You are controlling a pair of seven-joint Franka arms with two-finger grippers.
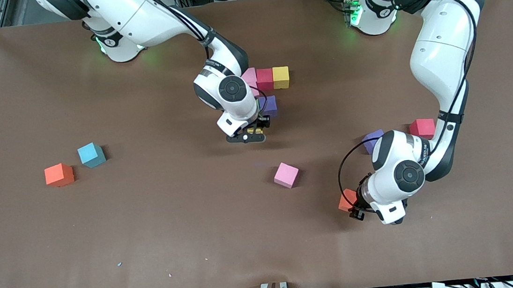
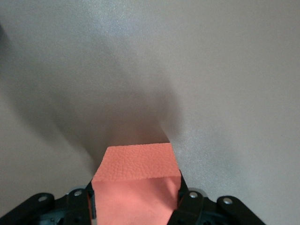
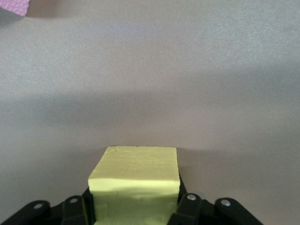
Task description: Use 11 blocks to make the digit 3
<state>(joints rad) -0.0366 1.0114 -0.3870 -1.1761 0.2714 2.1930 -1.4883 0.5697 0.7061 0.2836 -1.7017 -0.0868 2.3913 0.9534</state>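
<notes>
A partial figure lies near the robots' side: a row of pink (image 1: 250,76), red (image 1: 265,78) and yellow (image 1: 280,77) cubes, with a purple cube (image 1: 271,105) just nearer the front camera. My right gripper (image 1: 255,133) is low beside the purple cube, shut on a yellow block (image 3: 135,174). My left gripper (image 1: 355,208) is low over the table near the front, toward the left arm's end, shut on an orange block (image 2: 138,168), which also shows in the front view (image 1: 346,199). Loose cubes: pink (image 1: 286,175), purple (image 1: 372,140), red (image 1: 422,128), orange (image 1: 59,174), light blue (image 1: 91,154).
The brown table (image 1: 153,248) runs wide around the cubes. The loose purple and red cubes lie close by the left arm's forearm (image 1: 445,144). A pink cube's corner shows at the edge of the right wrist view (image 3: 13,5).
</notes>
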